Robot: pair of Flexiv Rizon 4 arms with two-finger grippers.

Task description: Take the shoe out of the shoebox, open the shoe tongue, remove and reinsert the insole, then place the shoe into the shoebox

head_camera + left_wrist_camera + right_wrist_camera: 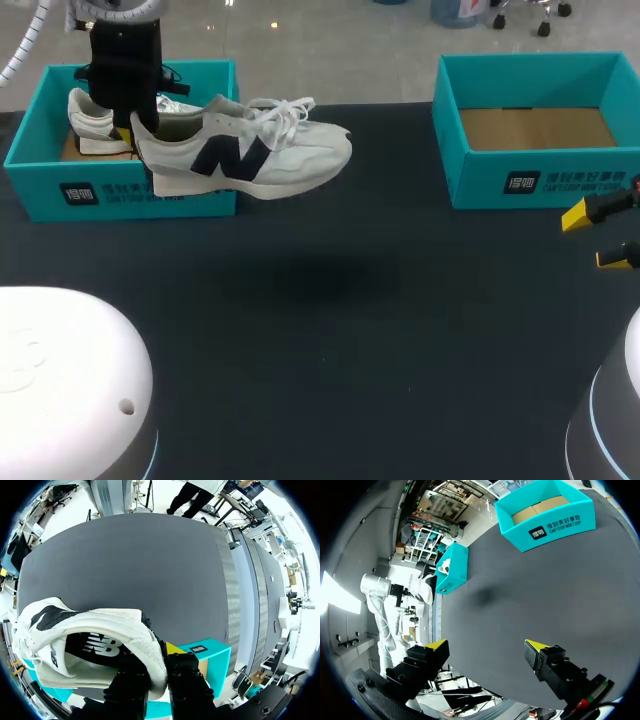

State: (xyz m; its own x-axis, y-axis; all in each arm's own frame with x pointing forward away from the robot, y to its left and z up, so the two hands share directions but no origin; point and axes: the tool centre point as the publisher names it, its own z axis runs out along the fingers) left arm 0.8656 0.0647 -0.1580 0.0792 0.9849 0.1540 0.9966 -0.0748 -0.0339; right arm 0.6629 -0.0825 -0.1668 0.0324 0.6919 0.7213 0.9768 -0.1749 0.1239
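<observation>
A white sneaker (250, 155) with a dark side mark hangs in the air, its toe pointing right past the front right corner of the left teal shoebox (120, 195). My left gripper (135, 125) is shut on its heel collar. In the left wrist view the padded collar (145, 645) is pinched between the fingers of the left gripper (156, 661), and the sneaker (85, 630) stretches to the left. My right gripper (596, 238) stands open and empty at the table's right edge. Its yellow tips are wide apart in the right wrist view (486, 646).
A second white shoe (90, 115) lies inside the left shoebox. Another teal shoebox (540, 180) stands at the back right, showing only its cardboard floor (540, 505). The dark table (330, 330) stretches between and in front of the boxes.
</observation>
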